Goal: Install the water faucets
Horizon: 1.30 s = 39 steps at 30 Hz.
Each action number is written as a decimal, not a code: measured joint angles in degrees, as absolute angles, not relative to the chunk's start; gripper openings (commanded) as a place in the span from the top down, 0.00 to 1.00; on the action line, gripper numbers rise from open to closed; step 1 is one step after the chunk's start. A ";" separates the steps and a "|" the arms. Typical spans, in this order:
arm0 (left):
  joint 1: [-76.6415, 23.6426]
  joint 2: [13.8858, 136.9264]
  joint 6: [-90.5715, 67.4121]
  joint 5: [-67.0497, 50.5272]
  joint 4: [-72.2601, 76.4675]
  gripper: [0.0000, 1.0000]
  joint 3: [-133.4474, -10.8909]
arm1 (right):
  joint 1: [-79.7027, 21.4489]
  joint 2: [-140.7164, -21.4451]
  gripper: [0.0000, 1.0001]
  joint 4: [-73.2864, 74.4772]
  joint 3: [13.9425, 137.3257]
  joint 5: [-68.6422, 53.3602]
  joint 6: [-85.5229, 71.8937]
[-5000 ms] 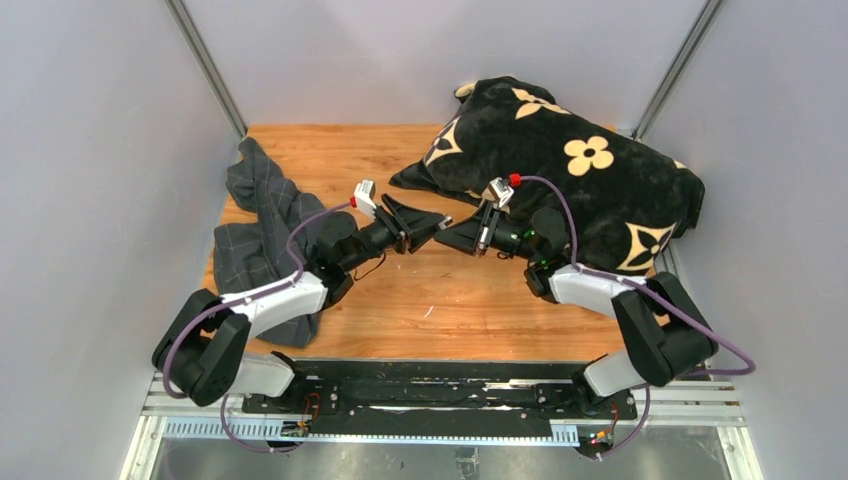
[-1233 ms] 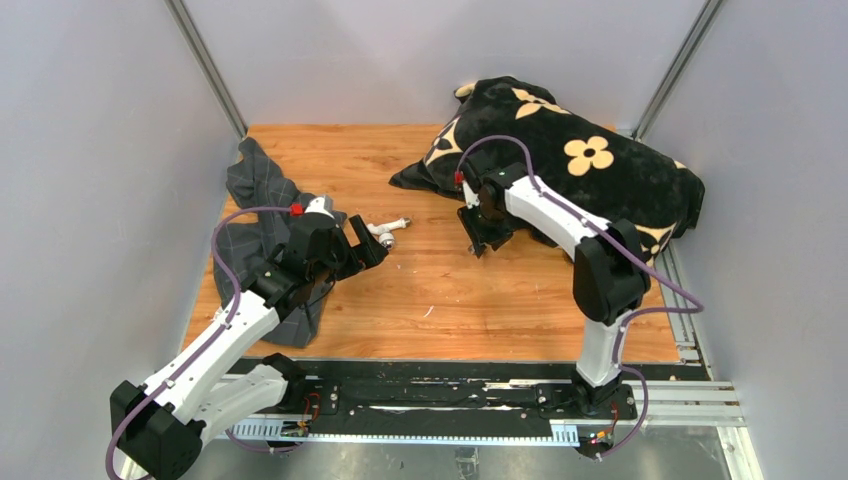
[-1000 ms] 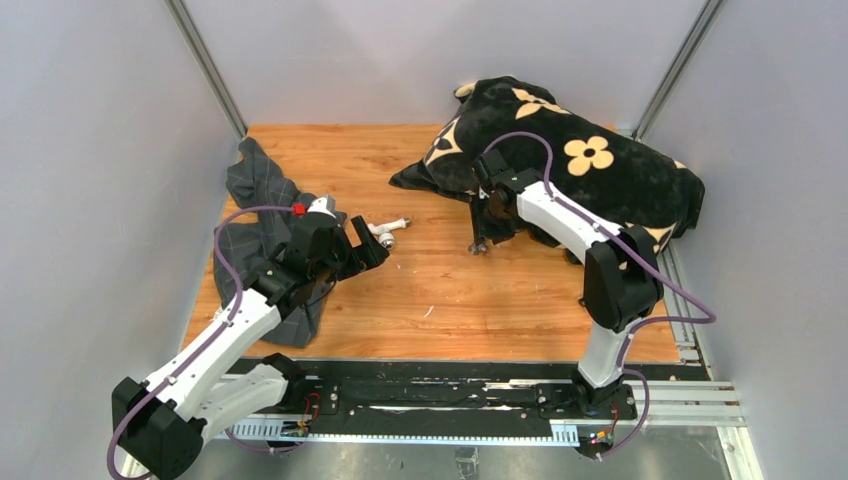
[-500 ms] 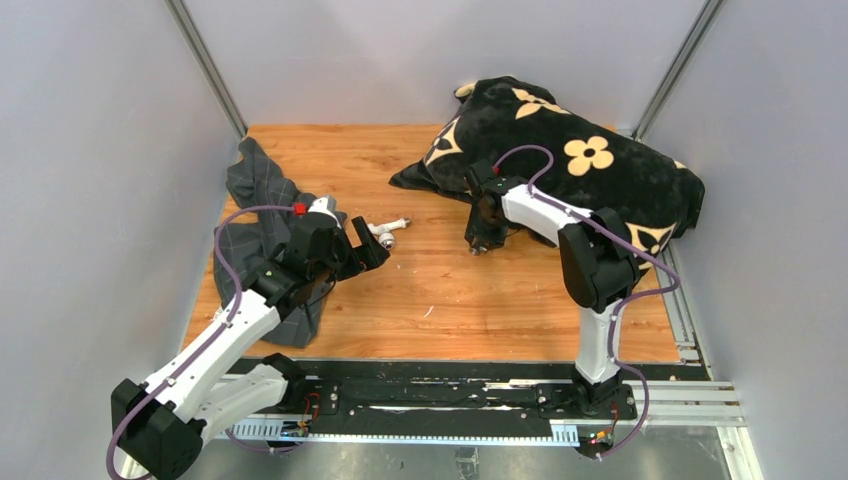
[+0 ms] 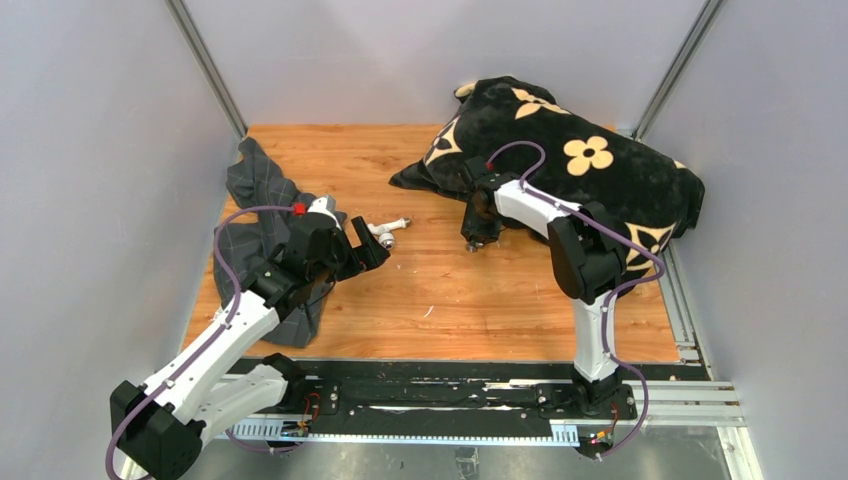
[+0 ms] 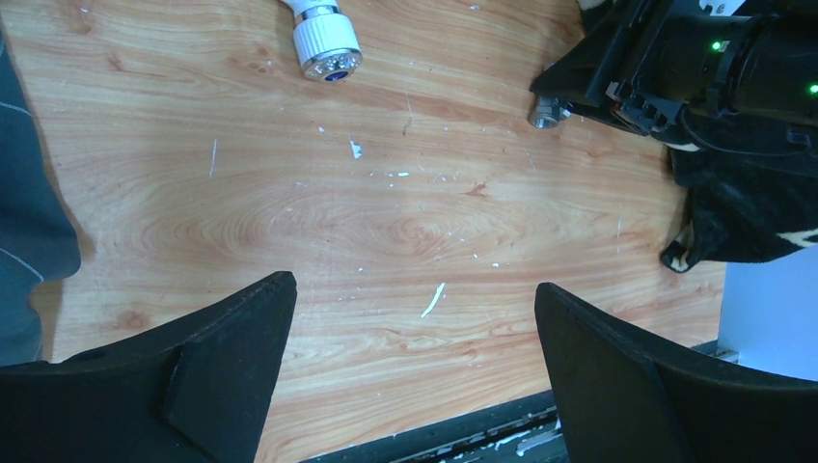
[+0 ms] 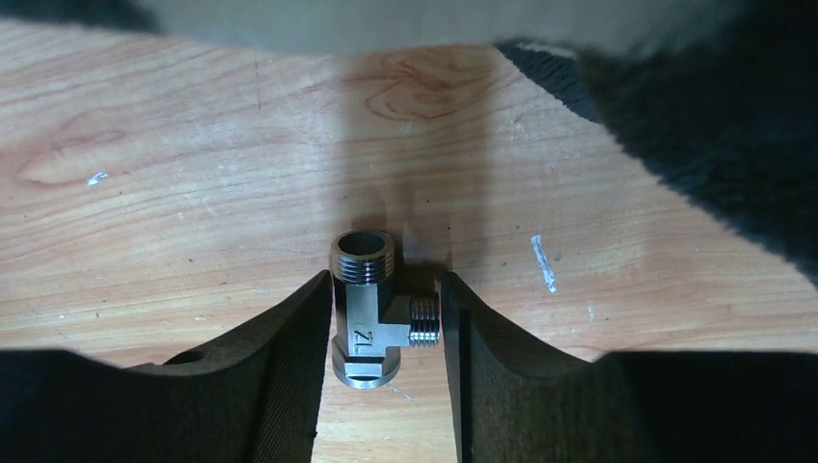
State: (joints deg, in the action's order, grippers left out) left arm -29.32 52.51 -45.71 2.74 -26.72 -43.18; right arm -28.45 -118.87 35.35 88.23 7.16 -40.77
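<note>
We start at the right claw (image 7: 386,289), which is around the tee (image 7: 369,313), about to close on it. One finger (image 7: 280,367) lies beside the tee's body and the other is just off the end of its threaded side stub. The tee's main run lies along the fingers, with its open threaded mouth pointing out past the tips and the stub crosswise to them. It looks to be sitting on the table (image 7: 145,193) rather than lifted, though from this close we cannot be sure. Past the tips is bare wood, and farther off to one side is the dark edge of the cushion (image 7: 695,145).

The left claw (image 6: 415,289) stands wide apart, with only wood between its fingers. Ahead of it, a little toward one finger's side, lies the tap (image 6: 323,43). Its round metal end is turned toward the claw, and its white body runs on away from the claw, out of the wrist view. Off to the right of the tap are the right claw and the tee.

We judge that the next move turns on this: the tap lies just ahead of the left claw and well apart from the right one, so the left arm is the nearer to take it. The right arm is about to grip the tee. The two parts then have to meet with a threaded end of the tee in line with the tap's body.
</note>
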 measured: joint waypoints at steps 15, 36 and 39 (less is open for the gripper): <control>-29.32 52.01 -46.76 2.11 -26.65 0.02 -43.18 | -30.52 -118.96 0.67 35.99 88.31 8.45 -34.50; -29.32 61.14 -49.89 -19.84 -15.49 0.02 -42.54 | -40.82 -87.13 0.87 14.24 61.71 -15.05 -6.20; -29.32 61.84 -51.33 -22.46 -13.63 0.04 -42.54 | -43.86 -84.07 0.91 13.61 58.04 -17.93 -3.62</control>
